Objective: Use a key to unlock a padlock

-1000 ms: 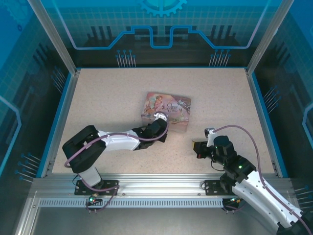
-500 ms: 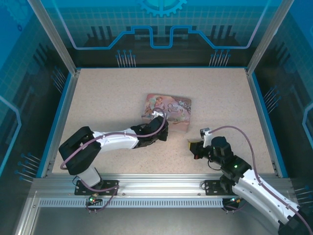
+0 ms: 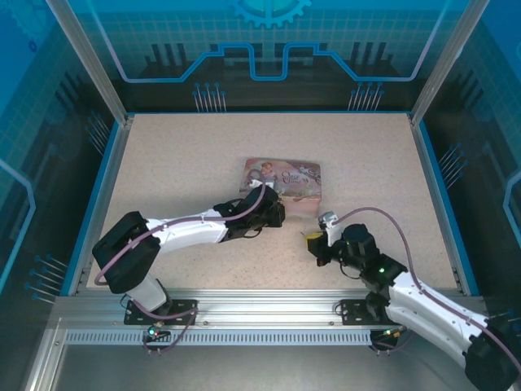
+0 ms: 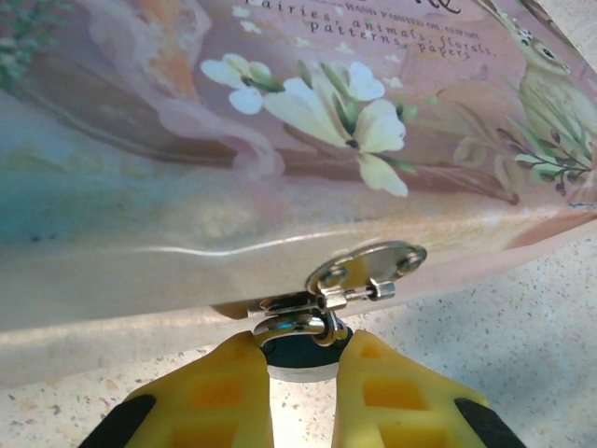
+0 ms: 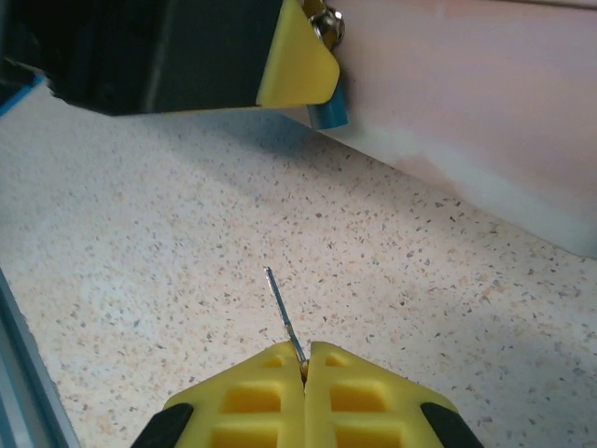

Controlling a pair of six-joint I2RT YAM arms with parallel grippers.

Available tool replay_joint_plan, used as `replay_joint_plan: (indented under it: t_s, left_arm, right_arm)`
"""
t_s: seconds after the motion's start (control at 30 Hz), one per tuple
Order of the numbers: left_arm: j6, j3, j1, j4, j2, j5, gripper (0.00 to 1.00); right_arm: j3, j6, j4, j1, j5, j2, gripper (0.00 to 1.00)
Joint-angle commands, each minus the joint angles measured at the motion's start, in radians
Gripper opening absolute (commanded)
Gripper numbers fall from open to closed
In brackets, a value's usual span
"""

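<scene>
Speckled tabletop (image 3: 179, 155) lies open toward the frame's upper left and right edge. At centre, the left gripper (image 3: 275, 213) pinches the padlock (image 4: 298, 355) under the tin (image 3: 282, 181). Just lower right, the right gripper (image 5: 305, 362) clamps the key (image 5: 283, 313), apart from the padlock.

1. My top camera sits high above and behind both arm bases. It looks down and forward from a distance and takes in the whole bench (image 3: 179, 163).
2. My left wrist camera looks out between its own jaws. It is low and pressed very close to the front wall of the tin (image 4: 280, 140).
3. My right wrist camera also rides low, looking along the bench past its own jaws toward that same wall from nearby.
4. Both wrist views share the tin's front wall and the left jaws. The top view covers all of it.
</scene>
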State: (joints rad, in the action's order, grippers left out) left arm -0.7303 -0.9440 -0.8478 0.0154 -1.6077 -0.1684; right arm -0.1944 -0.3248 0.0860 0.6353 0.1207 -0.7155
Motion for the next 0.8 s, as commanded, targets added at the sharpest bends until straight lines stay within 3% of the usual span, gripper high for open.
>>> replay_joint_plan:
  t_s: [0.0, 0.4, 0.77]
  left_arm:
    - [-0.051, -0.051, 0.015, -0.011, 0.05, 0.076, 0.0]
    - [-0.109, -0.047, 0.042, -0.016, 0.072, 0.143, 0.0]
    - [-0.128, -0.045, 0.045, -0.025, 0.087, 0.155, 0.0]
  right_arm:
    - [-0.046, 0.087, 0.109, 0.013, 0.037, -0.076, 0.0]
    - [-0.112, 0.204, 0.241, -0.016, 0.067, -0.315, 0.0]
    - [-0.144, 0.222, 0.323, -0.025, 0.026, -0.419, 0.0]
